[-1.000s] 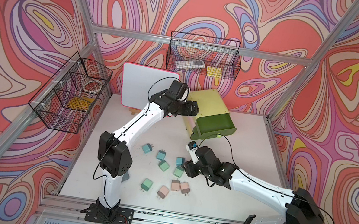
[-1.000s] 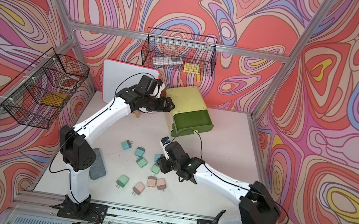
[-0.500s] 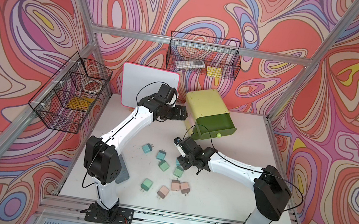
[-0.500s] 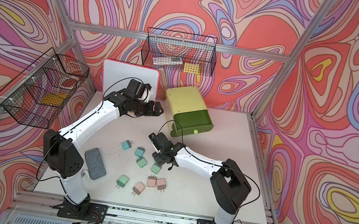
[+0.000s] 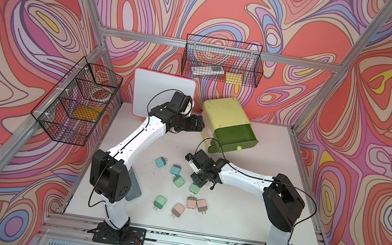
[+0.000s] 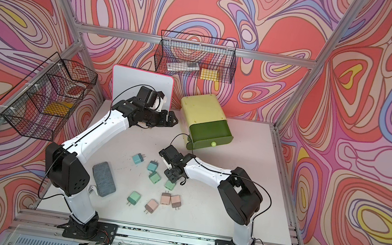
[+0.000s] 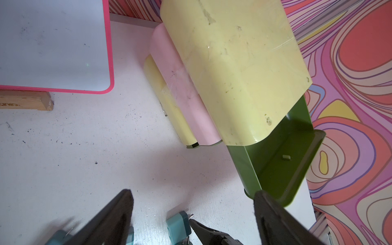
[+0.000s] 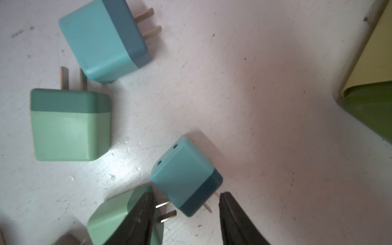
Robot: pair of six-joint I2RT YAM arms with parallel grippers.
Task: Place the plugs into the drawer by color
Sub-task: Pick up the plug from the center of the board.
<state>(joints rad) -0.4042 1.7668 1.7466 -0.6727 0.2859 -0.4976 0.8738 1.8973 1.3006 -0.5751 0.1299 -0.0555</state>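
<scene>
The drawer point(image 5: 226, 117) is a pale yellow-green chest at the back of the table, its top olive drawer point(image 5: 236, 137) pulled out and empty point(image 7: 275, 163). The plugs lie loose in front of it: blue point(image 5: 160, 161) point(image 5: 176, 169), green point(image 5: 178, 181) point(image 5: 194, 187) point(image 5: 159, 202) and pink point(image 5: 191, 203) point(image 5: 201, 205) point(image 5: 178, 209). My right gripper point(image 8: 186, 203) is open low over the table, its jaws on either side of the prong end of a third blue plug point(image 8: 184, 176). My left gripper point(image 5: 199, 125) hangs open and empty beside the chest.
A pink-framed whiteboard point(image 5: 163, 96) leans at the back on a wooden block point(image 7: 25, 102). A grey eraser point(image 6: 104, 179) lies by the left arm's base. Black wire baskets hang on the back wall point(image 5: 221, 64) and the left wall point(image 5: 77, 101).
My left gripper has drawn back a little from the chest's side. My right gripper has shifted left over the plugs and now straddles the blue one.
</scene>
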